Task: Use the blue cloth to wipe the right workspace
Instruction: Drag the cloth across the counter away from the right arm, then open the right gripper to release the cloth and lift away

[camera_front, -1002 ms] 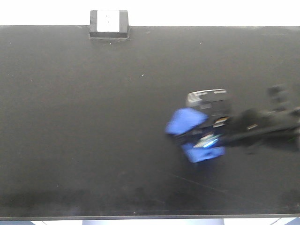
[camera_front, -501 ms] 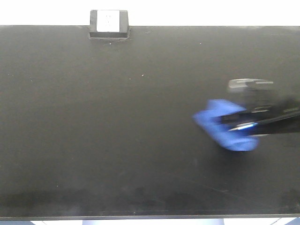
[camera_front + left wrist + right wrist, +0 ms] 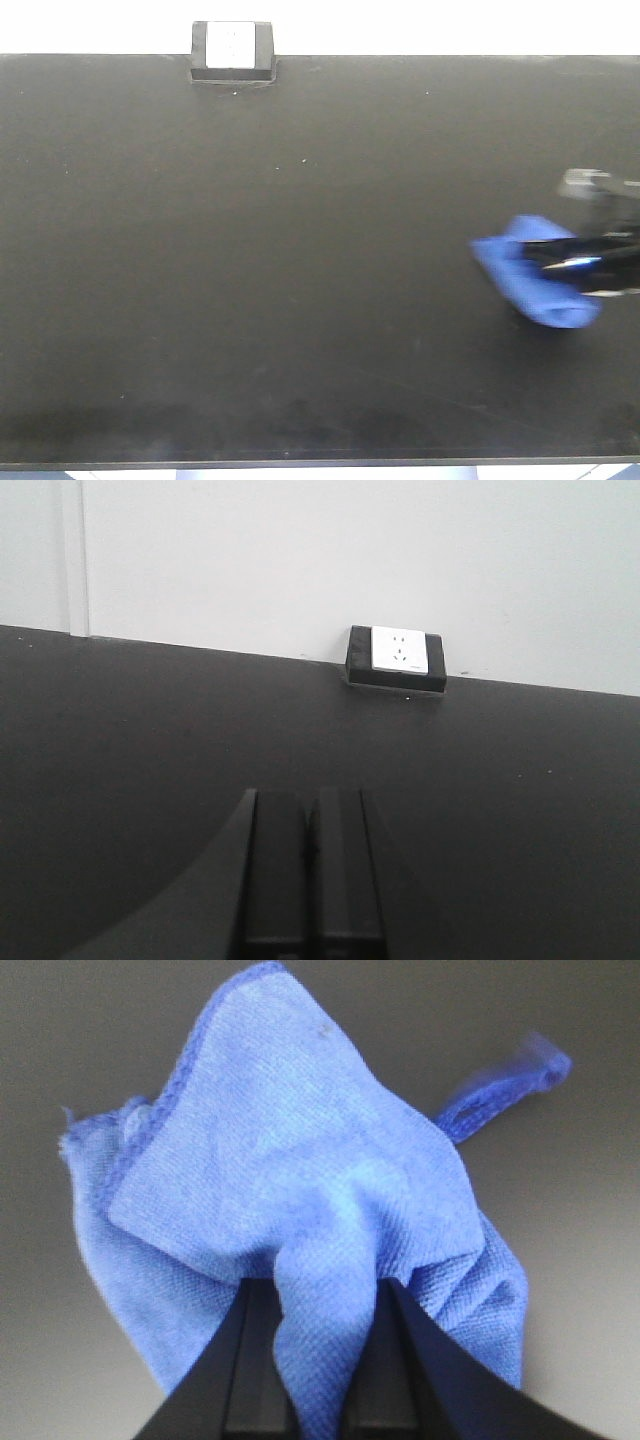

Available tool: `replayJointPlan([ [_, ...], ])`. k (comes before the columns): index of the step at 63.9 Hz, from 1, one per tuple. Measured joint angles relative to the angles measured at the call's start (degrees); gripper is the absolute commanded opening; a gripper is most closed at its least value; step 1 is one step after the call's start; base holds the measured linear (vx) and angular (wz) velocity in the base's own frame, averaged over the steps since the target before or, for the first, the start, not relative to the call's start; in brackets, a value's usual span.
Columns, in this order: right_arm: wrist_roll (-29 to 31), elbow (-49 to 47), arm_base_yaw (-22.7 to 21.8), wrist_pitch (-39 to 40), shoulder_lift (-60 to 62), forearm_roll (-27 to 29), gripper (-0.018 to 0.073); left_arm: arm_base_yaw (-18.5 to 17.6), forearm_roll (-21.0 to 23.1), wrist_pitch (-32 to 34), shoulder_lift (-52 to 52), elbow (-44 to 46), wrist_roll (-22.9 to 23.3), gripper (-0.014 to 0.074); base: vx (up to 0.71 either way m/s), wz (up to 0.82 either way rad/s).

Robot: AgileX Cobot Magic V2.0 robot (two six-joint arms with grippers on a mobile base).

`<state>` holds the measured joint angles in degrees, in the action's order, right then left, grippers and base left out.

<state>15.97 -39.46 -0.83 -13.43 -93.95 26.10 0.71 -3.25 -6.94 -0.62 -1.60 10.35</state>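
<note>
The blue cloth (image 3: 530, 282) lies bunched on the black table (image 3: 250, 280) at the right side, pressed under my right gripper (image 3: 560, 265), which reaches in from the right edge. In the right wrist view the cloth (image 3: 300, 1170) spreads out ahead of the gripper (image 3: 322, 1295), and a fold of it is pinched between the two black fingers (image 3: 250, 1350). My left gripper (image 3: 310, 810) shows only in the left wrist view; its jaws are pressed together and empty, well above the table.
A black block with a white power socket (image 3: 232, 50) sits at the table's far edge, left of centre; it also shows in the left wrist view (image 3: 397, 658). A white wall (image 3: 320, 560) rises behind the table.
My right gripper has dragged the blue cloth steadily to the right across the table, from near the centre-right to close to the right edge.
</note>
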Motion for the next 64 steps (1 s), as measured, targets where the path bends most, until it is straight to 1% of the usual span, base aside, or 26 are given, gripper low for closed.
replayJointPlan([
  [2,0.0,0.0,3.3,0.3,0.0,0.9,0.0003,0.0,0.0,0.0,0.0,0.0,0.0,-0.0006,0.0,0.0],
  [9,0.0,0.0,11.8,2.1,0.0,2.1,0.0005,0.0,0.0,0.0,0.0,0.0,0.0,-0.0006,0.0,0.0],
  [14,0.0,0.1,15.4,2.7,0.0,2.3,0.0009,0.0,0.0,0.0,0.0,0.0,0.0,-0.0006,0.0,0.0],
  [18,0.0,0.1,16.9,2.7,0.0,2.4,0.0017,0.0,0.0,0.0,0.0,0.0,0.0,-0.0006,0.0,0.0],
  [26,0.0,0.1,17.6,2.7,0.0,2.4,0.0061,0.0,0.0,0.0,0.0,0.0,0.0,-0.0006,0.0,0.0],
  [32,0.0,0.1,17.6,2.7,0.0,2.4,0.0122,0.0,0.0,0.0,0.0,0.0,0.0,-0.0006,0.0,0.0],
  [36,0.0,0.1,17.6,2.7,0.0,2.3,0.0182,0.0,0.0,0.0,0.0,0.0,0.0,-0.0006,0.0,0.0],
  [47,0.0,0.1,17.6,2.7,1.4,2.0,0.0403,0.0,0.0,0.0,0.0,0.0,0.0,-0.0006,0.0,0.0],
  [53,0.0,0.1,17.6,2.7,3.6,1.9,0.0507,0.0,0.0,0.0,0.0,0.0,0.0,-0.0006,0.0,0.0],
  [59,0.1,0.1,17.6,2.7,6.9,1.2,0.0571,0.0,0.0,0.0,0.0,0.0,0.0,-0.0006,0.0,0.0],
  [64,0.1,0.2,17.6,1.6,10.6,-0.3,0.0587,0.0,0.0,0.0,0.0,0.0,0.0,-0.0006,0.0,0.0],
])
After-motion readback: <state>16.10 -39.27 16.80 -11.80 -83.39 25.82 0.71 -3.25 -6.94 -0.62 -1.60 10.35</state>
